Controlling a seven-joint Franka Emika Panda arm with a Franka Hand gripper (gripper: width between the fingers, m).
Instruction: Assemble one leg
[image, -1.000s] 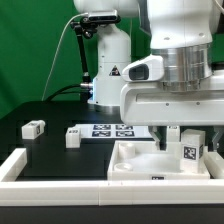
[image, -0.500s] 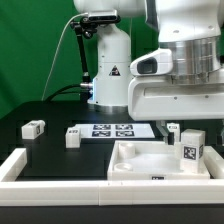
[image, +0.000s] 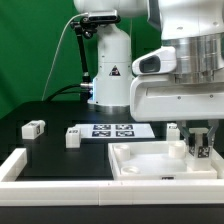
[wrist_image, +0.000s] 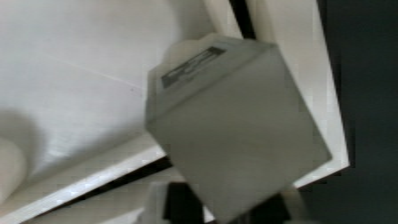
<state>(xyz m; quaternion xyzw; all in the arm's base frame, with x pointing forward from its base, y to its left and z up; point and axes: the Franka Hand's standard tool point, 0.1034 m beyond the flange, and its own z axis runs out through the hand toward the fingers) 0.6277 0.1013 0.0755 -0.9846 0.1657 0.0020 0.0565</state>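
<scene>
Pincer (image: 200, 150) looks clamped on the leg (image: 199, 143), upright, in the panel (image: 150, 160) corner. Risk: a tilt could make it miss or jam the socket, or slip free.

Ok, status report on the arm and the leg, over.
Gripper down at panel corner, jaws around the leg. Three spare legs on table. Nothing in the way.
</scene>
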